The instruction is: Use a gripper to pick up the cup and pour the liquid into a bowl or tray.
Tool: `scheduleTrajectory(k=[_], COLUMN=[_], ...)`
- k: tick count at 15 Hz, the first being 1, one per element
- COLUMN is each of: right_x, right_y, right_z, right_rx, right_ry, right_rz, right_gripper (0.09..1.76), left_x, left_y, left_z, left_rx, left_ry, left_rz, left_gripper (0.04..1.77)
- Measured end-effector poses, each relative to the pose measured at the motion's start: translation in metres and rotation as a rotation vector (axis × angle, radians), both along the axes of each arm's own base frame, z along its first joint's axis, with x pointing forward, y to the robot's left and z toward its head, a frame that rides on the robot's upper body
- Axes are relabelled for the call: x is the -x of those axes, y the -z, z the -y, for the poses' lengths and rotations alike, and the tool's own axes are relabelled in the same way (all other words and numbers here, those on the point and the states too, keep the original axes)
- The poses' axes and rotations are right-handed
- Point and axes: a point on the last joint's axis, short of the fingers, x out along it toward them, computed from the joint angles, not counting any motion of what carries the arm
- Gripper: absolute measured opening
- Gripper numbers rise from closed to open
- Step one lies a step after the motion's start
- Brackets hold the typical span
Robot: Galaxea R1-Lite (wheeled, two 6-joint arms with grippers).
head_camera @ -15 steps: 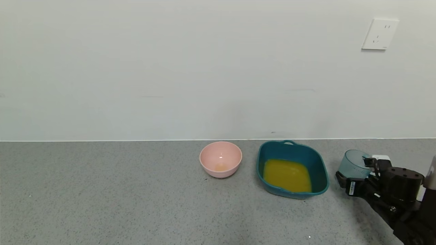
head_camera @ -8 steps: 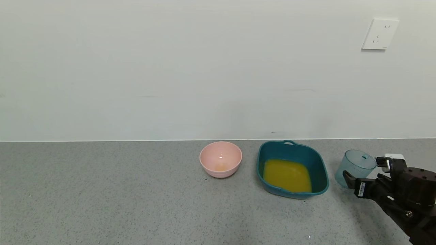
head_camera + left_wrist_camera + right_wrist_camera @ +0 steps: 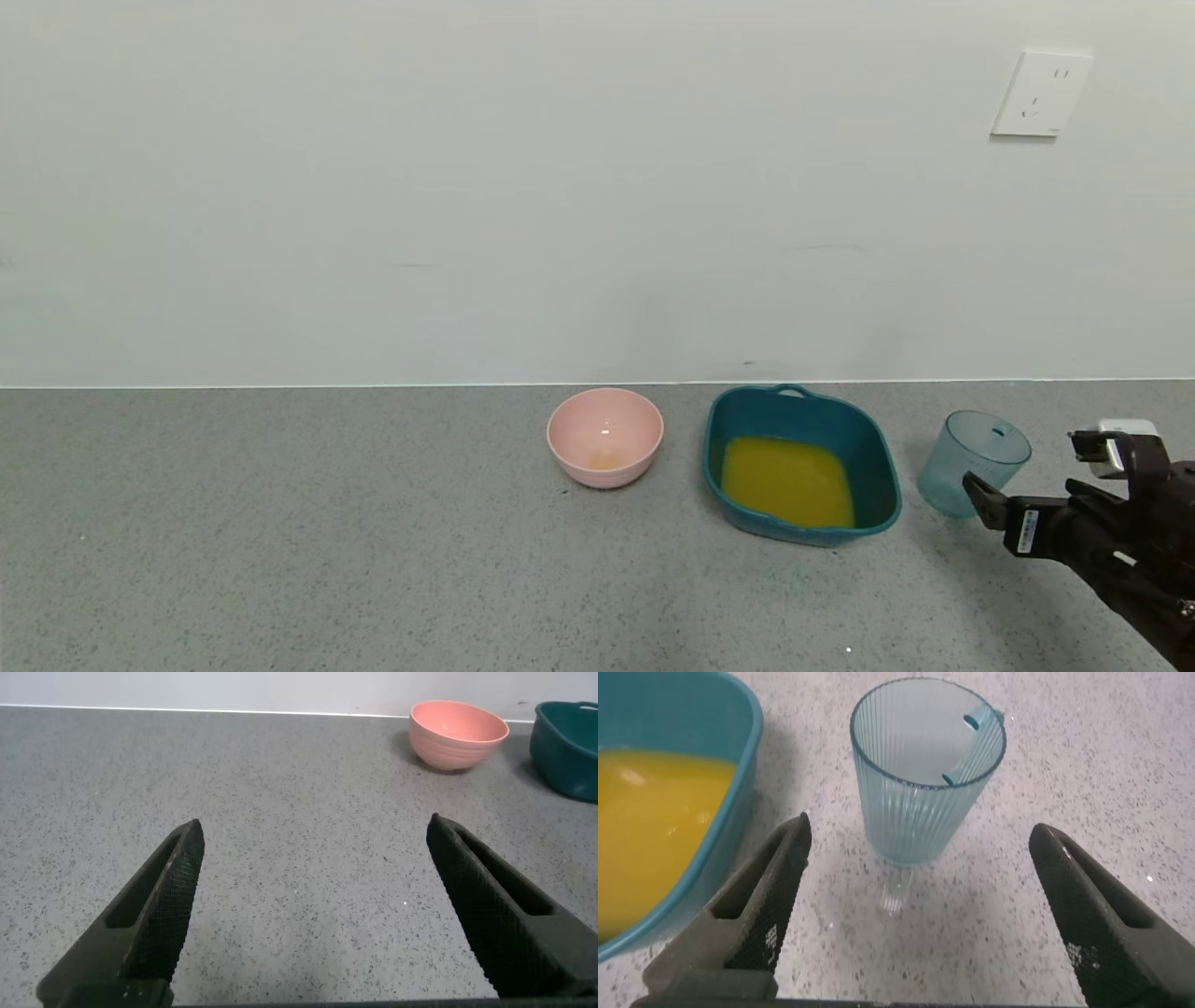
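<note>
The translucent pale blue cup (image 3: pixel 973 461) stands upright and empty on the grey counter, just right of the dark teal basin (image 3: pixel 876 448). The basin holds the orange-yellow liquid (image 3: pixel 786 481). My right gripper (image 3: pixel 1027 471) is open and empty, drawn back to the right of the cup and clear of it. In the right wrist view the cup (image 3: pixel 926 770) stands beyond the spread fingers (image 3: pixel 761 915), with the basin's rim (image 3: pixel 738 793) and liquid (image 3: pixel 649 826) beside it. My left gripper (image 3: pixel 313 896) is open over bare counter, out of the head view.
A small pink bowl (image 3: pixel 605 437) with a trace of orange at its bottom stands left of the basin; it also shows in the left wrist view (image 3: pixel 458 734). The wall with a socket (image 3: pixel 1041 93) runs close behind the vessels.
My right gripper has risen and drawn back from the cup to the right. The cup now stands alone on the counter.
</note>
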Motion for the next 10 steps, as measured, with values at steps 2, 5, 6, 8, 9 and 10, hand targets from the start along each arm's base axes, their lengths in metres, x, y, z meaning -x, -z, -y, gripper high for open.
scheduleTrajectory(k=[2, 5, 6, 8, 9, 10], right_x=[0.006, 0.015, 0.02, 0.032, 0.039, 0.046], right_y=[-0.008, -0.028, -0.036, -0.053, -0.062, -0.071], right_z=[-0.001, -0.004, -0.004, -0.006, -0.007, -0.007], right_rx=[-0.001, -0.011, -0.02, -0.045, -0.061, -0.076], right_ry=[-0.005, -0.028, -0.043, -0.077, -0.095, -0.115], right_rz=[-0.054, -0.108, -0.119, -0.139, -0.139, -0.132], right_gripper=[1.7, 1.7, 1.7, 1.7, 1.7, 1.7], left_x=[0.0, 0.0, 0.0, 0.0, 0.0, 0.0], left_y=[0.0, 0.0, 0.0, 0.0, 0.0, 0.0], left_z=[0.0, 0.0, 0.0, 0.0, 0.0, 0.0], left_rx=[0.0, 0.0, 0.0, 0.0, 0.0, 0.0], left_ry=[0.0, 0.0, 0.0, 0.0, 0.0, 0.0], left_rz=[0.0, 0.0, 0.0, 0.0, 0.0, 0.0], left_gripper=[1.72, 1.72, 1.72, 1.72, 1.72, 1.72])
